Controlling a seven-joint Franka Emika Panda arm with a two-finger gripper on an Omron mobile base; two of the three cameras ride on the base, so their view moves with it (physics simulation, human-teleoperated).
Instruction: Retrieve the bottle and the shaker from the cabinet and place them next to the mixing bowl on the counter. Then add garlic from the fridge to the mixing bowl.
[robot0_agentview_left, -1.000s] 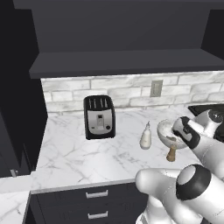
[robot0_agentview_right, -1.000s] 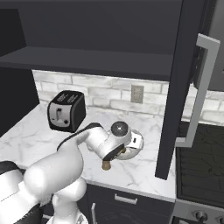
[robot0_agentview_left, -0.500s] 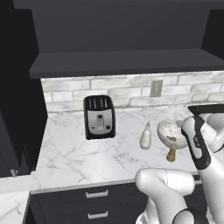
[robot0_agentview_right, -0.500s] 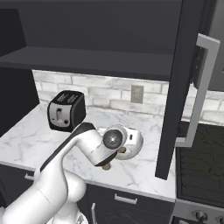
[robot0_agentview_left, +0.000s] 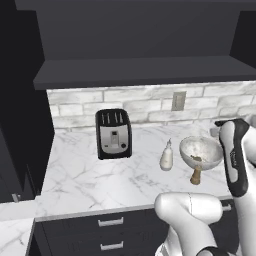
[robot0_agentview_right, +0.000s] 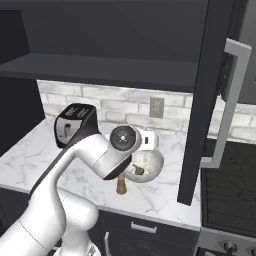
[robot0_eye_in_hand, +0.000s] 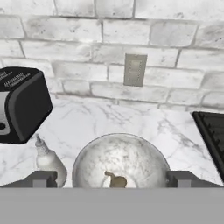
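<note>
The creamy-white bottle (robot0_agentview_left: 166, 156) and the brown shaker (robot0_agentview_left: 196, 175) stand upright on the white marble counter (robot0_agentview_left: 85, 175), both close beside the mixing bowl (robot0_agentview_left: 201, 152). A small brown lump shows at the near side of the bowl (robot0_eye_in_hand: 120, 159) in the hand view. My gripper (robot0_eye_in_hand: 111, 179) hovers above and in front of the bowl, facing the brick wall. It is open wide, its fingertips (robot0_eye_in_hand: 41, 179) apart with nothing between them. In the right base view the gripper (robot0_agentview_right: 150, 140) hangs over the bowl (robot0_agentview_right: 145, 165), with the shaker (robot0_agentview_right: 121, 186) below it. The cabinet (robot0_agentview_left: 140, 75) shelf runs overhead.
A black toaster (robot0_agentview_left: 114, 134) stands left of the bottle (robot0_eye_in_hand: 48, 159). The cabinet's tall door (robot0_agentview_right: 205, 100) stands open to the right of the bowl, its grey handle (robot0_agentview_right: 227, 105) jutting out. A black stove (robot0_agentview_right: 230, 170) lies beyond it. A wall outlet (robot0_eye_in_hand: 134, 70) sits behind the bowl.
My hand has lifted away from the bowl and drawn up and back. The shaker stays standing on the counter. The jaws stayed open.
</note>
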